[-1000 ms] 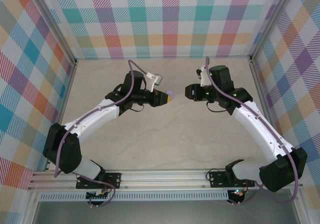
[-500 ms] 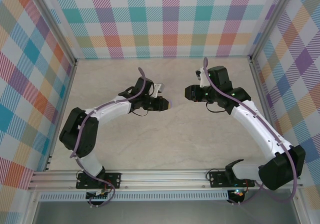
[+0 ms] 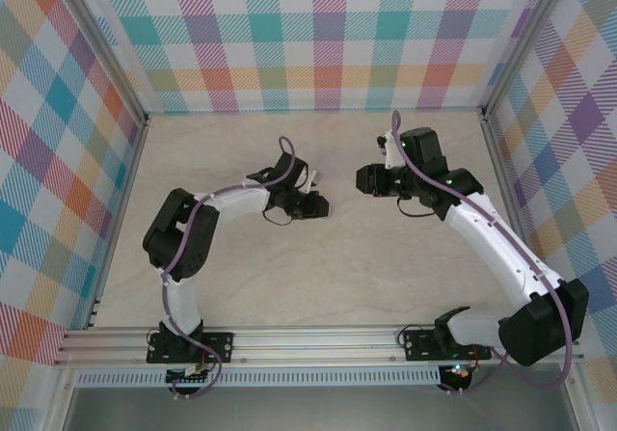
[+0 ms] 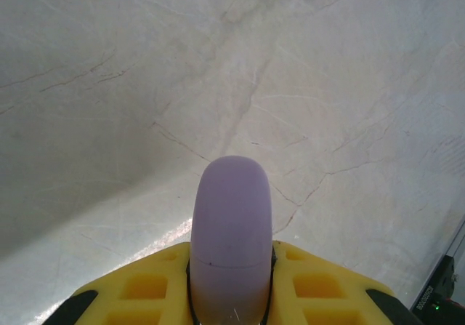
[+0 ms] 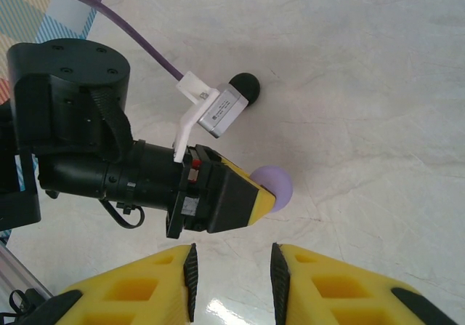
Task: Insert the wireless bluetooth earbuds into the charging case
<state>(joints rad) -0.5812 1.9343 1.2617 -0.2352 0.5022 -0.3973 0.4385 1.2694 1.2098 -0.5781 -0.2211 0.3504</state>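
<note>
Lilac plastic marks the item in hand: a rounded lilac case (image 4: 231, 230), pinched edge-on between the 2 yellow fingers of the left gripper (image 5: 256, 198), with most of its body projecting past the fingertips. A faint seam crosses the case near the fingers, and it reads as closed.

Change over the last 1 s: the left arm (image 3: 231, 198) has folded sharply, its elbow drawn in over the table (image 3: 386, 286), and the left gripper has shifted slightly toward the near edge. The right arm (image 3: 492, 238) has held its pose. The right gripper (image 5: 232, 270) is spread with nothing between its fingers, aimed at the case from nearby (the 2 tools are apart, not touching).

Effect on the task: the case is now being lowered toward the table, which suggests that it is about to be set down. With the case apparently closed, the task is judged to be at an early stage.

A small black round object (image 5: 245, 86) lies on the table beyond the left wrist camera (image 5: 221, 110). Whether it is a bud or a second case cannot be told. The lilac case is held clear of the table.
</note>
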